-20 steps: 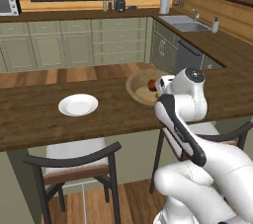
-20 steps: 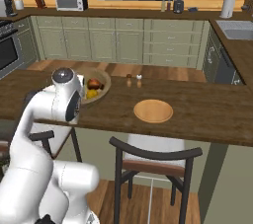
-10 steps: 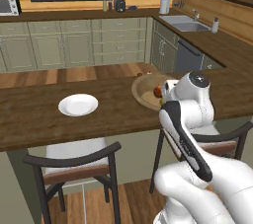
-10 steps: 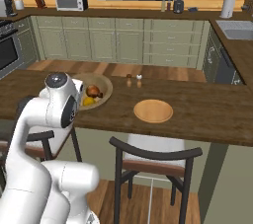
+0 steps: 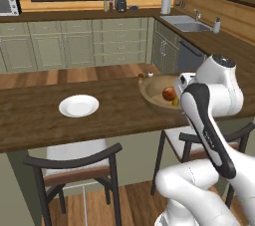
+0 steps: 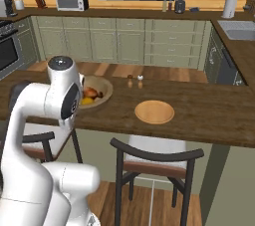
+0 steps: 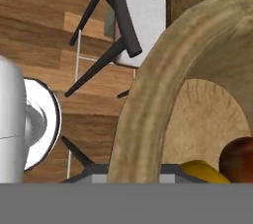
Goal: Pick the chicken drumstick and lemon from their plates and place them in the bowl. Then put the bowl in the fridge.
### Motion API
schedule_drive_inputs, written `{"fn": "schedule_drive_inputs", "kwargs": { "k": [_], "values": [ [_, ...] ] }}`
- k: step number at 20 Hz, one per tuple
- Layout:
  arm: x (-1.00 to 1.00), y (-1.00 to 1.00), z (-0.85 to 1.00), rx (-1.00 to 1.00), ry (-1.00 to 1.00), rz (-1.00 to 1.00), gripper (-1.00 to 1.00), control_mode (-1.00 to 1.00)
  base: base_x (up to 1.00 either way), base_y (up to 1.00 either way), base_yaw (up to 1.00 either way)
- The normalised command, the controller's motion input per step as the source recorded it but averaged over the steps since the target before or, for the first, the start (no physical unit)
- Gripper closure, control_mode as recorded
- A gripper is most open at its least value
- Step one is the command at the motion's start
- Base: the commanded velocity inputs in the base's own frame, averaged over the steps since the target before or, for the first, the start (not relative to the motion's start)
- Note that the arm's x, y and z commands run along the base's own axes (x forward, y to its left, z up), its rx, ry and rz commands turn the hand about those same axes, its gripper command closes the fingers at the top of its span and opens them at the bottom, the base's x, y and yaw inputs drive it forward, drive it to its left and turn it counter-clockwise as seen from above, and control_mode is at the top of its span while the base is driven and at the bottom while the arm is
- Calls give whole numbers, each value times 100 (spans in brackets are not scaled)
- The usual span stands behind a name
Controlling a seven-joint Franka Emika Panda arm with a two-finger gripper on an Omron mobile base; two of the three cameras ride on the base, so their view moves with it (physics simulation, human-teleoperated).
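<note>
The bowl (image 7: 148, 119) (rim clamped in the narrow pincer) has been shifted along the desk (image 5: 40, 125); fridge delivery is underway.

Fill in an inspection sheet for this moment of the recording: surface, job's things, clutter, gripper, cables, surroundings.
Surface: dark wooden counter, bare along its near edge.
Job's things: wooden bowl at the counter's edge, holding the chicken drumstick and the lemon; white plate and wooden plate both bare.
Clutter: two small shakers behind the wooden plate.
Gripper: hidden behind the arm in the base views; hand view looks straight onto the bowl's rim, which rises between its fingertips; shut on the bowl.
Cables: nothing seen.
Surroundings: two dark chairs under the counter, green cabinets, microwave, sink, window.
</note>
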Motion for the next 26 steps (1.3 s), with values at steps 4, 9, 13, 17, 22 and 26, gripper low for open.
{"fn": "schedule_drive_inputs", "kwargs": {
  "k": [4,9,13,17,22,26],
  "values": [
    [-92,1,22,-8,7,-6,100,-100,0,0,0],
    [-93,0,0,0,0,-11,100,-100,0,0,0],
    [-14,0,-19,0,-1,-3,100,-100,0,0,0],
    [0,0,-6,0,-6,0,100,-100,0,0,0],
    [0,0,-17,0,-18,0,100,-100,0,0,0],
    [0,0,-1,0,-4,0,100,-100,0,0,0]
  ]
}}
